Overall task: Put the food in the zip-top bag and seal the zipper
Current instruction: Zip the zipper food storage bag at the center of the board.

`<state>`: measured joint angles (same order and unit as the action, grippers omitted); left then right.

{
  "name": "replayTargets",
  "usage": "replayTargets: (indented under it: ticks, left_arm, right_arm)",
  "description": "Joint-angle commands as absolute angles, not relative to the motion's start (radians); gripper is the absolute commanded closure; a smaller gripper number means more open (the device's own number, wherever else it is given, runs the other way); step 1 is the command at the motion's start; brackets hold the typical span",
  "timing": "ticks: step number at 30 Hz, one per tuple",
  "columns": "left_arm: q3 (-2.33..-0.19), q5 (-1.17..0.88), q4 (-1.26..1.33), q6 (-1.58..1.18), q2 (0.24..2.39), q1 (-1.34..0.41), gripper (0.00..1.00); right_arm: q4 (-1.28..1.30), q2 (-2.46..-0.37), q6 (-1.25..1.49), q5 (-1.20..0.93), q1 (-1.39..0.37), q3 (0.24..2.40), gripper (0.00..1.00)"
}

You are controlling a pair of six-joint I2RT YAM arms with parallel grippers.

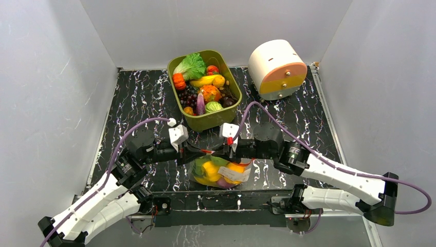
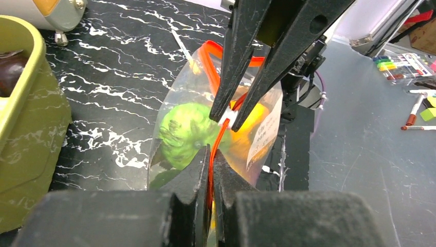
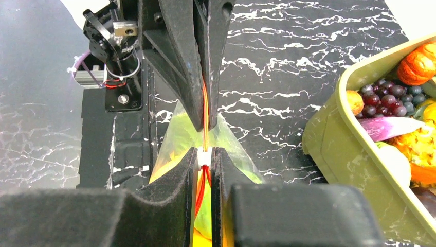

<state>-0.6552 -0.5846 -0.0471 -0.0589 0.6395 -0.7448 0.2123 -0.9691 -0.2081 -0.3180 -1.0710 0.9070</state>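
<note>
The zip-top bag [image 1: 221, 173] lies at the table's near edge between both arms, with food inside: a green piece [image 2: 184, 135] and yellow and orange pieces [image 1: 210, 170]. Its red-orange zipper [image 2: 218, 140] runs level between the two grippers. My left gripper [image 2: 211, 157] is shut on the zipper strip. Facing it a little way along the strip, my right gripper [image 3: 204, 154] is shut on the zipper's white slider [image 3: 204, 158]. Beyond the slider the strip [image 2: 208, 47] spreads into an open loop. Seen from above, the left gripper [image 1: 202, 152] and right gripper [image 1: 224, 152] nearly meet over the bag.
An olive-green tub [image 1: 218, 118] holding several more toy fruits and vegetables stands just behind the grippers. A white round container with an orange face [image 1: 276, 66] sits at the back right. Markers [image 2: 411, 110] lie on the grey surface off the table.
</note>
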Motion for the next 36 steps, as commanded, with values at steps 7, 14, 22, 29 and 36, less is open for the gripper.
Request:
replayTargets:
  ticks: [7, 14, 22, 29, 36]
  left_arm:
    - [-0.740, -0.401, -0.094, -0.015, 0.605, -0.742, 1.00]
    - [-0.734, -0.343, -0.097, -0.009, 0.565, -0.743, 1.00]
    - [-0.754, -0.330, -0.141, 0.008, 0.563, -0.742, 1.00]
    - [-0.758, -0.289, -0.159, 0.023, 0.539, -0.742, 1.00]
    - [-0.772, -0.260, -0.197, 0.031, 0.534, -0.742, 1.00]
  right_arm:
    - [0.272, -0.901, -0.218, -0.211, -1.057, 0.905, 1.00]
    - [0.330, -0.875, -0.222, -0.169, -1.055, 0.916, 1.00]
    - [0.392, -0.826, -0.221, -0.127, -1.055, 0.933, 1.00]
    - [0.458, -0.790, -0.214, -0.101, -1.055, 0.944, 1.00]
    - [0.513, -0.758, -0.206, -0.070, -1.055, 0.949, 1.00]
